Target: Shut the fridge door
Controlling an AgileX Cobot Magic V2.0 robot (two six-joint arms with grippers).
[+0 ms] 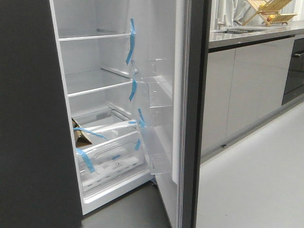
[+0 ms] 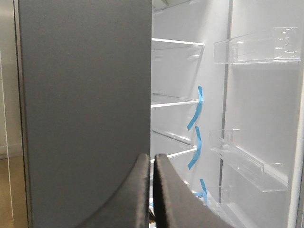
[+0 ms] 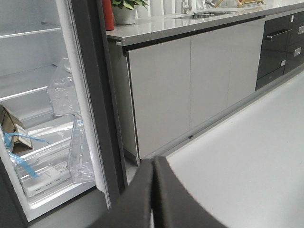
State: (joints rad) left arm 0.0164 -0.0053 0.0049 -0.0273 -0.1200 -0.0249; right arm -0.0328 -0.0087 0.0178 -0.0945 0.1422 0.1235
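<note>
The fridge door (image 1: 197,118) stands wide open, edge-on to the front view, with its dark grey outside facing right. Its white inner lining (image 1: 164,109) carries clear plastic bins. The lining and bins also show in the left wrist view (image 2: 266,104), and the door's edge shows in the right wrist view (image 3: 97,104). My left gripper (image 2: 152,156) is shut and empty, in front of the fridge opening by a grey panel's edge. My right gripper (image 3: 153,160) is shut and empty, low, just outside the door's edge. Neither gripper shows in the front view.
A dark grey panel (image 1: 28,118) flanks the fridge opening on the left. Inside are white shelves, taped drawers and a cardboard box (image 1: 80,135). Glossy light-grey cabinets (image 1: 247,85) under a counter (image 1: 256,35) stand right of the door, above pale floor (image 1: 256,180).
</note>
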